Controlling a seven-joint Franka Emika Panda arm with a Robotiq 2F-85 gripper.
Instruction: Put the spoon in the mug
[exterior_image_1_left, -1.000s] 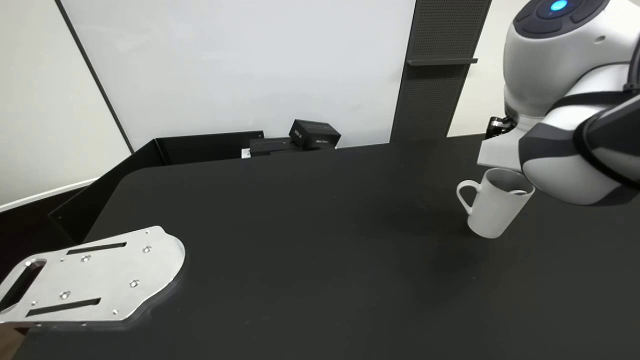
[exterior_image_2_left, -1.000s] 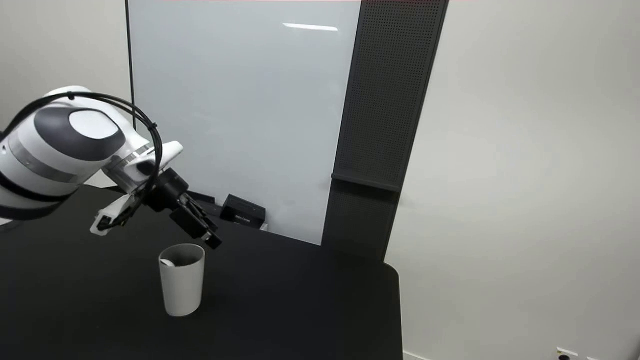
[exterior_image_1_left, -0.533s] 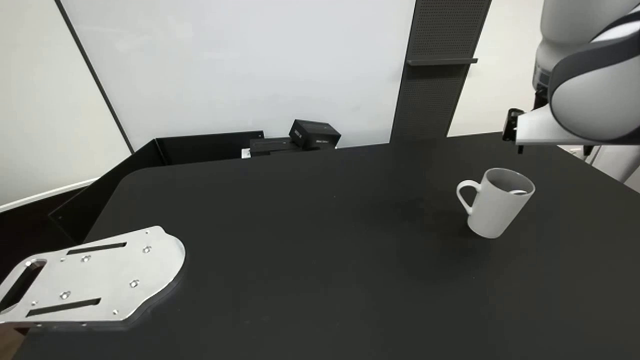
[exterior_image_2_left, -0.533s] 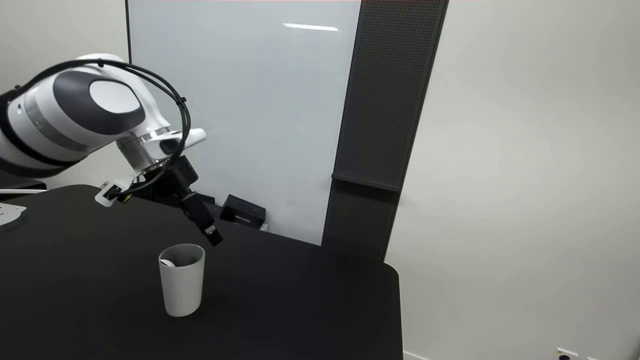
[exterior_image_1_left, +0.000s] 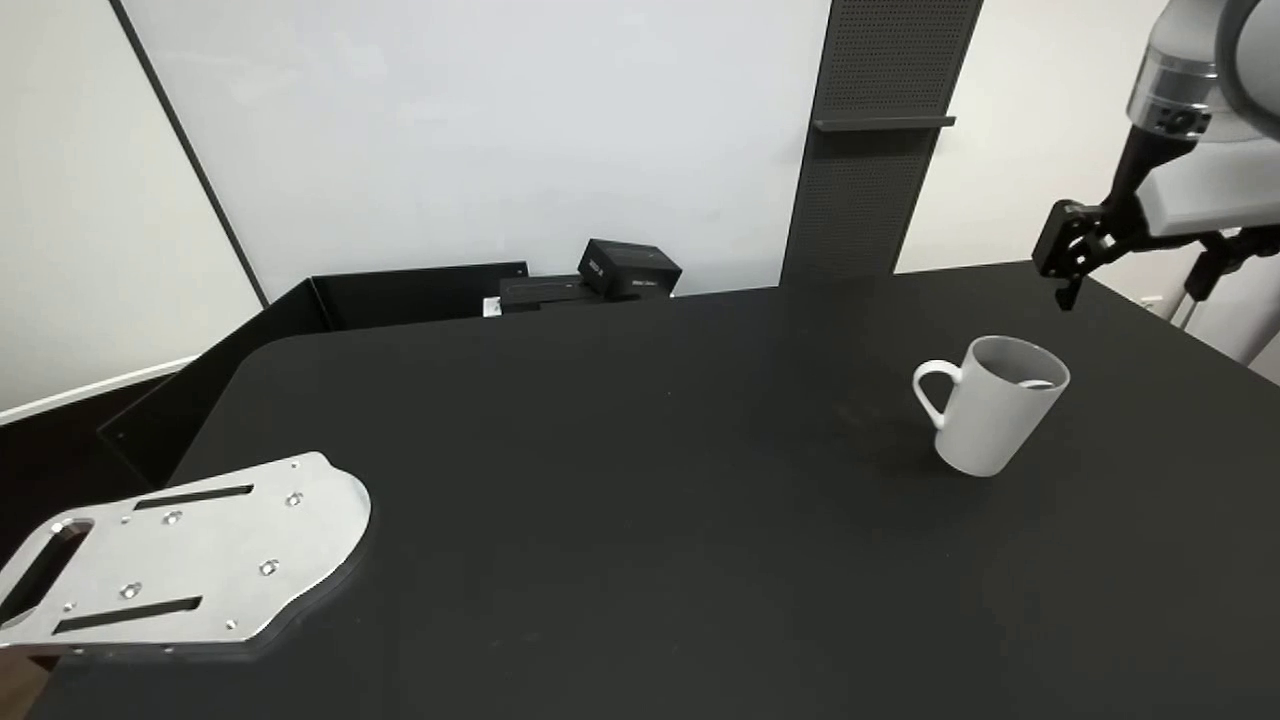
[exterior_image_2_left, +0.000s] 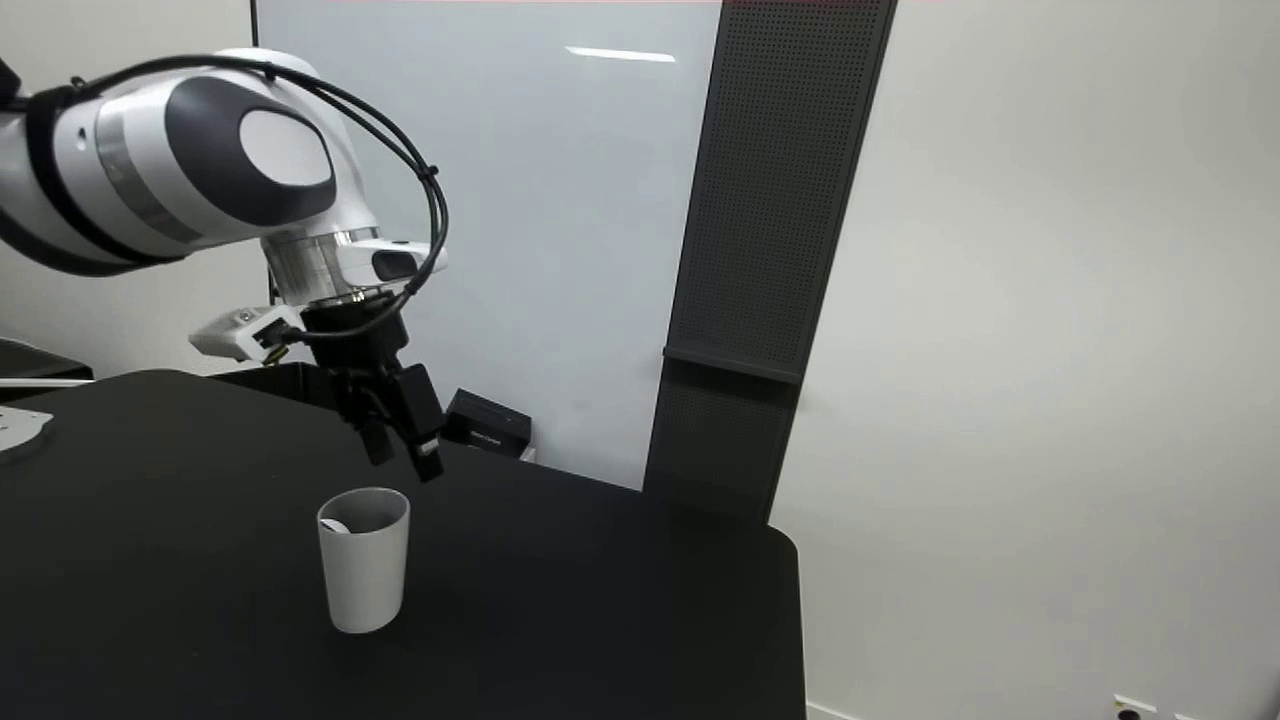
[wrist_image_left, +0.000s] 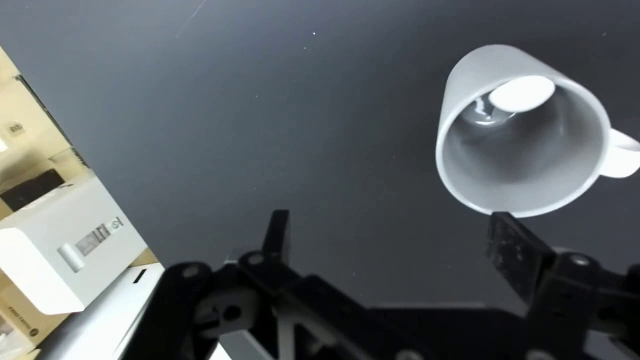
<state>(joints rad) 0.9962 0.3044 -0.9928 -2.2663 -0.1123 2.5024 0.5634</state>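
Note:
The plain white mug (exterior_image_1_left: 985, 425) stands on the black table, its loop handle showing in an exterior view. It also shows in an exterior view (exterior_image_2_left: 363, 580) and, seen into from above, in the wrist view (wrist_image_left: 530, 165). The white spoon (wrist_image_left: 522, 93) is inside the mug, leaning on the inner wall. Its rounded end shows just inside the rim in both exterior views (exterior_image_1_left: 1036, 384) (exterior_image_2_left: 334, 525); the rest of it is hidden. My gripper (wrist_image_left: 391, 215) is open and empty, fingers wide apart. It hangs above and beside the mug in both exterior views (exterior_image_1_left: 1134, 292) (exterior_image_2_left: 405, 462), not touching it.
A silver metal plate (exterior_image_1_left: 220, 570) lies at the table's far end from the mug. Black boxes (exterior_image_1_left: 630, 270) sit behind the table's back edge. Past the table edge in the wrist view are a white box (wrist_image_left: 80, 240) and other cartons.
The arm has risen and moved away from the mug, and the gripper has swung to point more downward. Its fingers now show apart. The mug and spoon have not moved.

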